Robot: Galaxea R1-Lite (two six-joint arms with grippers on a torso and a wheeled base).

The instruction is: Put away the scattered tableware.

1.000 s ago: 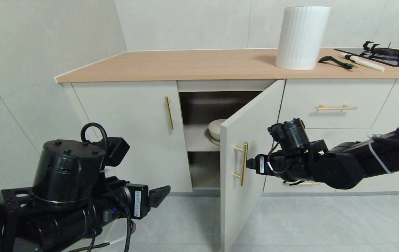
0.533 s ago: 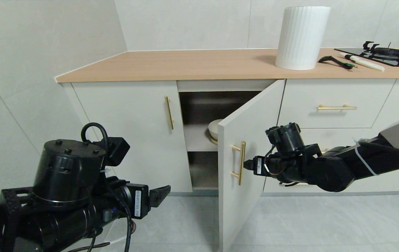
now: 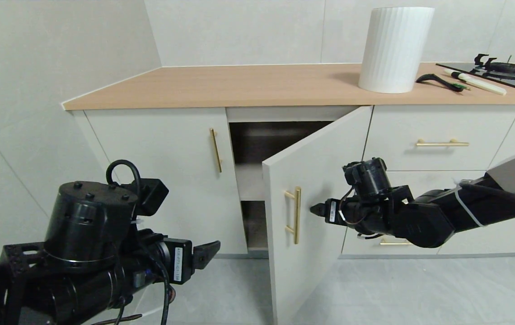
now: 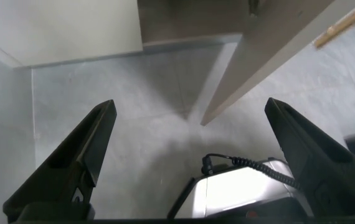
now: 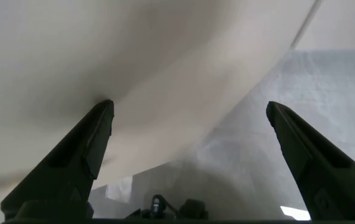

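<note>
Your right tool [image 3: 317, 210] stood at mid-frame, jaws spread wide and empty, its tip against or just off the face of the cabinet door [image 3: 320, 149], immediately right of the door handle [image 3: 297, 215]. Contact could not be confirmed. The door hung partly open, covering most of the shelf [image 3: 249, 180] behind it.

Your left tool [image 3: 207, 253] sat at lower left, also spread wide and empty, well apart from the door.

The loose tableware lay at upper right on the counter [image 3: 239, 83]: a black utensil [image 3: 440, 82] and a white-handled utensil [image 3: 481, 84], between the white ribbed canister [image 3: 395, 49] and the hob [image 3: 510, 70].

Risks noted:
- With the jaws spread, one finger could hook the handle and jerk the door.
- A tip pressing on the smooth face could skid off toward the door's free edge.
- If you shut the door now, the two utensils would be left out and the cupboard would need reopening.
</note>
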